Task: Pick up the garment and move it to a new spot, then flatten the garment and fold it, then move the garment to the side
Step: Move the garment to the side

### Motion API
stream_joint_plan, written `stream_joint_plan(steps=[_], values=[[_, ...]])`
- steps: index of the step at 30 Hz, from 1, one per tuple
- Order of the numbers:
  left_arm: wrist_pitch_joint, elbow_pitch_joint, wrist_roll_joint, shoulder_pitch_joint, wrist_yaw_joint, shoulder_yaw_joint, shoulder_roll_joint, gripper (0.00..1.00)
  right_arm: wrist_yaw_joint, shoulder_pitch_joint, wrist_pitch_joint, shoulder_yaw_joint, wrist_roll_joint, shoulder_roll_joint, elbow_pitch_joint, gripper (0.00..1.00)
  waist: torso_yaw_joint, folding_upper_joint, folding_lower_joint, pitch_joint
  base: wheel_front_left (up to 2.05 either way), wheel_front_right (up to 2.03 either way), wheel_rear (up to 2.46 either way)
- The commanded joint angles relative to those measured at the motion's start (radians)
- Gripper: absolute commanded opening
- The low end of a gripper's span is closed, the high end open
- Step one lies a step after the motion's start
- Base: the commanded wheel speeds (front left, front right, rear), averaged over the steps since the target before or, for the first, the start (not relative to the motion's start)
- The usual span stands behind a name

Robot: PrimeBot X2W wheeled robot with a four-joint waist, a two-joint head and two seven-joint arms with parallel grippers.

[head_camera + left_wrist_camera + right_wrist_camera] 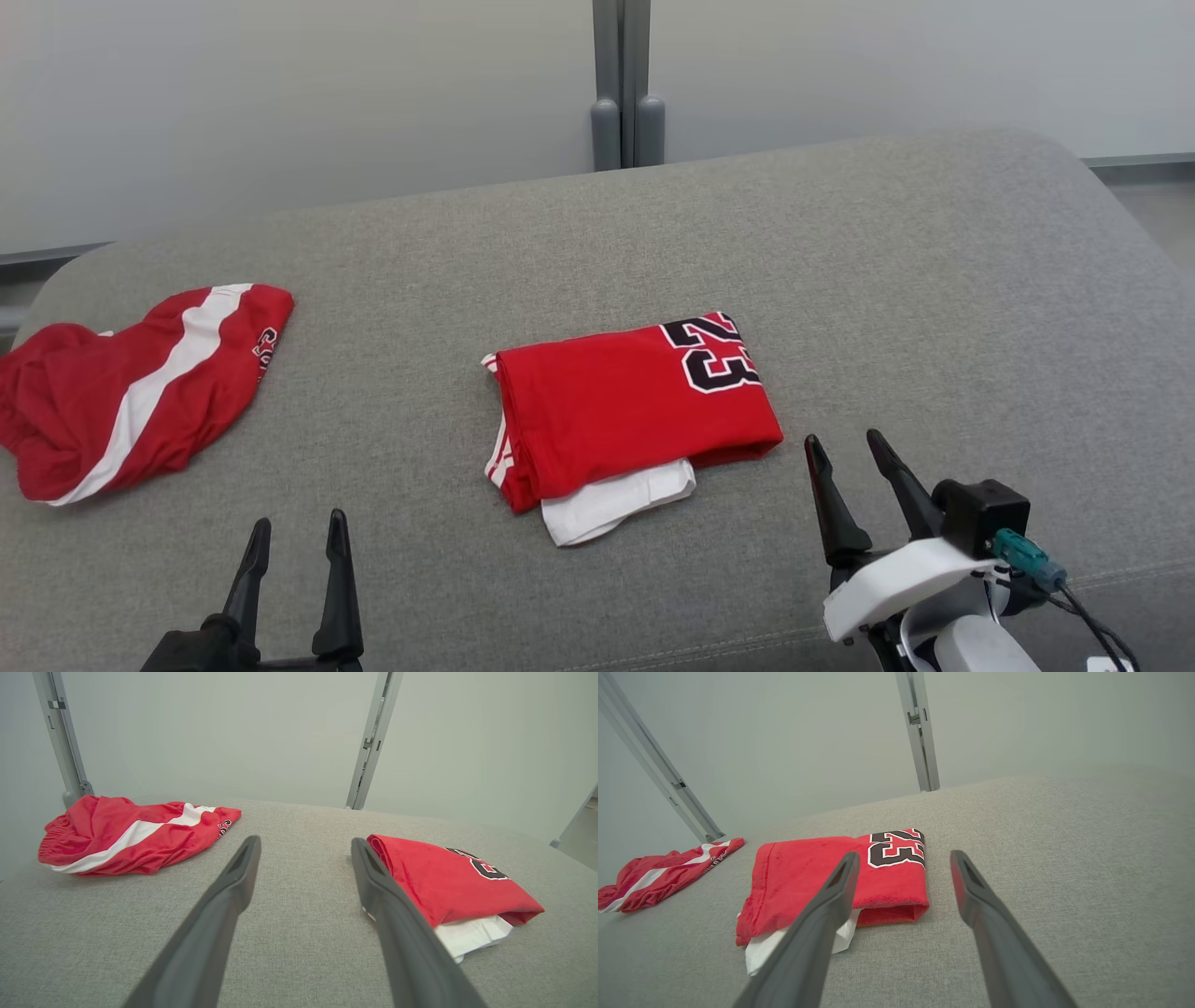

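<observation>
A folded red jersey [635,406] numbered 23 is laid at the middle of the grey upholstered surface [934,308], with a white layer showing under its near edge. Crumpled red shorts [140,387] with a white stripe are seen well apart at the left. The left gripper [299,519] and the right gripper [843,437] are held low in the picture, fingers spread and clear of the cloth.

The red garment [635,411], printed with a black 23, lies folded flat at the middle of the grey cushion [934,280], white fabric protruding from its near edge.
</observation>
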Motion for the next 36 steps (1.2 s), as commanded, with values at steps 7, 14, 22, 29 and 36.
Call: stream_joint_plan(steps=[7,14,22,29,36], values=[[-0.003,-0.030,0.017,-0.021,-0.023,-0.011,0.000,1.00,0.000,-0.153,-0.002,0.034,0.254,-0.002,0.160,1.00,0.053,0.0000,0.0000,0.064,0.00,0.00,0.00],[-0.003,-0.044,0.025,-0.063,-0.040,-0.007,0.001,1.00,0.000,-0.323,0.004,0.055,0.383,-0.003,0.352,1.00,0.093,0.0000,0.0000,0.132,0.00,0.00,0.00],[-0.003,-0.055,0.007,-0.105,-0.045,-0.032,0.024,1.00,0.000,-0.489,0.035,0.045,0.491,-0.020,0.574,1.00,0.137,0.0000,0.0000,0.190,0.00,0.00,0.00],[-0.004,-0.061,-0.022,-0.128,-0.046,-0.066,0.054,1.00,0.000,-0.576,0.053,0.054,0.529,-0.035,0.703,1.00,0.165,0.0000,0.0000,0.231,0.00,0.00,0.00],[-0.003,-0.060,-0.034,-0.140,-0.046,-0.075,0.067,1.00,0.000,-0.616,0.059,0.105,0.498,-0.036,0.796,0.65,0.179,0.0000,0.0000,0.250,0.00,0.00,0.00]])
